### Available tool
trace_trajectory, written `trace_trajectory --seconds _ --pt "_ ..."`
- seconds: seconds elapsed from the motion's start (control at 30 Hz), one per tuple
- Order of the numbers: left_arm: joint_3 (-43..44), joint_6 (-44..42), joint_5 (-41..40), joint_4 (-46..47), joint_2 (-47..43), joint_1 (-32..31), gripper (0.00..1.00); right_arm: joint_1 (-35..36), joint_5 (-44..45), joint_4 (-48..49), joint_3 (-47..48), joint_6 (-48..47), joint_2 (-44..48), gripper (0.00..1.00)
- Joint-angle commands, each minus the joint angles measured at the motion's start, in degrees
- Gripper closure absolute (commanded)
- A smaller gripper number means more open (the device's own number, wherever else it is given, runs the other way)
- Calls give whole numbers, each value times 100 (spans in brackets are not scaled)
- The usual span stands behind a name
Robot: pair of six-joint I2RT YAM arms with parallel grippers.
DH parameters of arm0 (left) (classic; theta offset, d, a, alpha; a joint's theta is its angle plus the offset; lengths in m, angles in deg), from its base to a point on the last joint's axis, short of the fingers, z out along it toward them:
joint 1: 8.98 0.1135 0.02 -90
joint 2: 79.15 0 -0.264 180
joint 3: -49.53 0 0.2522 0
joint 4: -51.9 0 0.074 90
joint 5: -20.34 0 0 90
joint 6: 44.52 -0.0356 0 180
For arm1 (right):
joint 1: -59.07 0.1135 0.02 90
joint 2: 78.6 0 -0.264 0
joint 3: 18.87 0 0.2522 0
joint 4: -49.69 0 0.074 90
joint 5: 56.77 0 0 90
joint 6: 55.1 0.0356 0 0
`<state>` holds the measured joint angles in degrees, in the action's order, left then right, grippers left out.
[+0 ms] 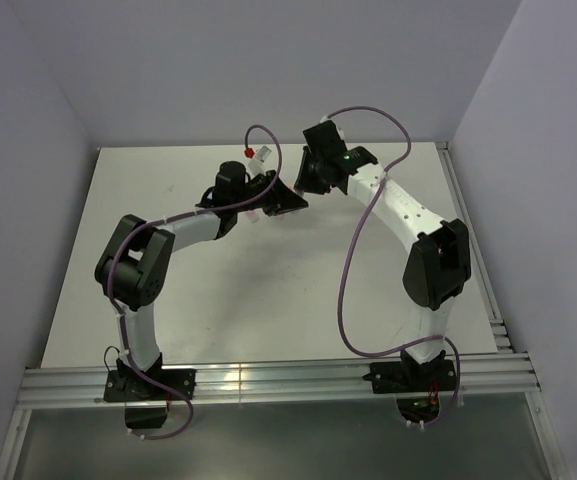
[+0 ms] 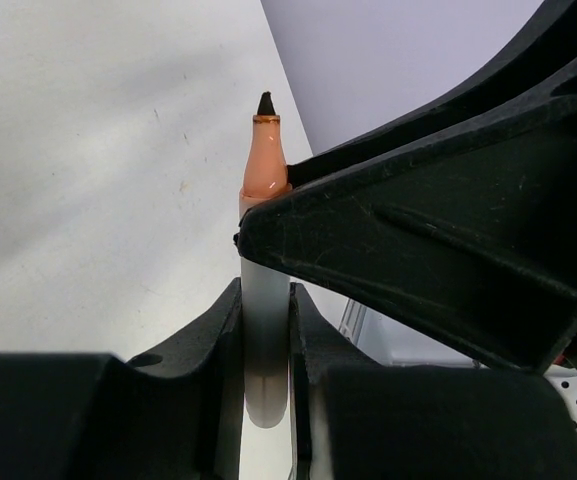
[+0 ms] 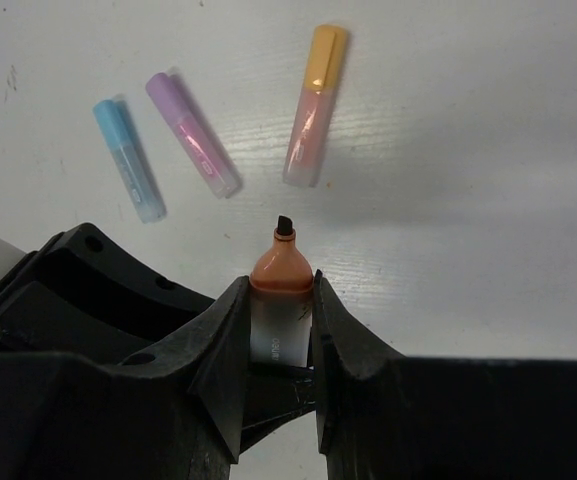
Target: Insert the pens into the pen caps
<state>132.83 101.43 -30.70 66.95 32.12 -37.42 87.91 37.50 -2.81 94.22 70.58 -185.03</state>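
One uncapped pen, with a whitish body, an orange neck and a dark tip, is gripped by both grippers at once above the table. In the left wrist view the pen [image 2: 264,170] stands between the fingers of my left gripper [image 2: 265,300], and a finger of the right gripper crosses its neck. In the right wrist view my right gripper [image 3: 280,295] is shut on the pen [image 3: 280,268] just below the neck. The two grippers meet at the table's far middle [image 1: 286,195]. No loose cap shows.
On the table beyond the held pen lie three capped pens: blue [image 3: 128,160], purple [image 3: 192,134] and an orange-capped one with a pinkish body [image 3: 313,105]. A small red-and-white item [image 1: 254,153] hangs on the cable by my left gripper. White walls enclose the table.
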Motion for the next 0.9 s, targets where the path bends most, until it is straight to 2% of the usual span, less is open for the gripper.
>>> trace_trajectory --seconds 0.0,0.23,0.4,0.6,0.67,0.77,0.87 --pt "139 -312 -283 -447 -359 -3 100 -133 206 16 429 -123 122 73" --pt "-19 -400 -380 -719 -641 -3 100 -695 -40 -2 596 -193 228 69" --pt "-63 -418 -442 -878 -720 6 100 -1020 -154 16 632 -272 298 62" --pt "-54 -365 -460 -808 -659 6 100 -1082 -559 252 273 -386 570 55" --pt "-46 -330 -477 -808 -641 -3 100 -1082 -437 245 210 -413 615 53" --pt "-11 -347 -582 -1053 -693 6 100 -1178 -243 130 358 -396 466 51" --pt "-19 -426 -740 -1510 -956 -3 100 -1441 -173 -54 850 -386 -95 47"
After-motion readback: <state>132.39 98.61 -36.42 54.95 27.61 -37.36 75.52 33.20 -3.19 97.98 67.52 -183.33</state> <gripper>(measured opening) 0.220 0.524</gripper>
